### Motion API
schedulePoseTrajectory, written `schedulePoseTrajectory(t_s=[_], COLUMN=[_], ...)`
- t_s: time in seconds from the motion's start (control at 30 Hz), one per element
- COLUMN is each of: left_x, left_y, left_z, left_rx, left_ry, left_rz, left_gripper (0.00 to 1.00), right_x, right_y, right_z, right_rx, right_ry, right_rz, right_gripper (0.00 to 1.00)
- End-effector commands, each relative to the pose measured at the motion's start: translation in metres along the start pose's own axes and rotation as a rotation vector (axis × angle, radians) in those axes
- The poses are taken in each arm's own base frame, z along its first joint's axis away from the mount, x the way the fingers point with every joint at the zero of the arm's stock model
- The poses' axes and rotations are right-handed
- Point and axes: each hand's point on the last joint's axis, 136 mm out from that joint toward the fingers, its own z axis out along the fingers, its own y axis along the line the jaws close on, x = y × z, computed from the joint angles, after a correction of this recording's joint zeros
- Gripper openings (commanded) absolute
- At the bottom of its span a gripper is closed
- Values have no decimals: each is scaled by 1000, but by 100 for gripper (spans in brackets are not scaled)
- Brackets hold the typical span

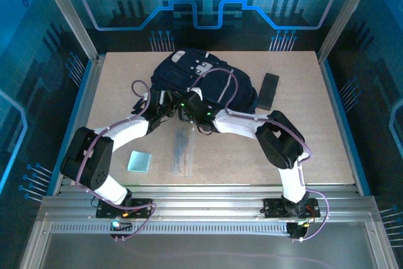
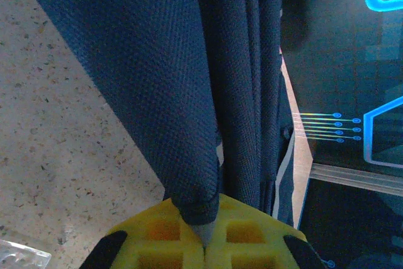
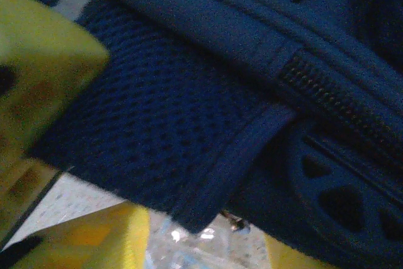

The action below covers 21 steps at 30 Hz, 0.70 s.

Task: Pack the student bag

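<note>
Clamped a fold of the student bag (image 1: 203, 83), upper centre of the overhead frame, in the left gripper (image 2: 204, 244), seemingly to steady it for packing; the right gripper (image 1: 192, 108) is about half open.

Both arms are reaching forward and inward; the left gripper (image 2: 204, 234) is pinching the student bag (image 2: 164, 92), the right gripper (image 3: 204, 253) is gaping

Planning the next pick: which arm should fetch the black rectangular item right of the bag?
Probably right. The left pincer is clamped on the student bag fabric, so it is busy; the black rectangular item lies on the right arm's side.
</note>
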Motion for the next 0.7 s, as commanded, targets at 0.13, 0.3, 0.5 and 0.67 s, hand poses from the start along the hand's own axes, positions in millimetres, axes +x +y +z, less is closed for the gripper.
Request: schedulePoseTrajectory(t_s=[0.13,0.3,0.5,0.67], left_x=[25,21,4,-13], left_y=[-58,-56,-42,-23], left_z=[-32,-33,-21,-4], left_rx=[190,176,118,87], left_ry=[88,64,-33,-66], left_rz=[-4,16,99,92], left_gripper=[0,0,0,0], right_x=[-28,-32,-25,15], right_y=[-28,-18,-13,-33], right_z=[22,24,6,-2], right_rx=[243,135,-53,-181], right_ry=[-190,-187,-75,181], right_rz=[4,32,42,95], right_gripper=[35,0,0,0])
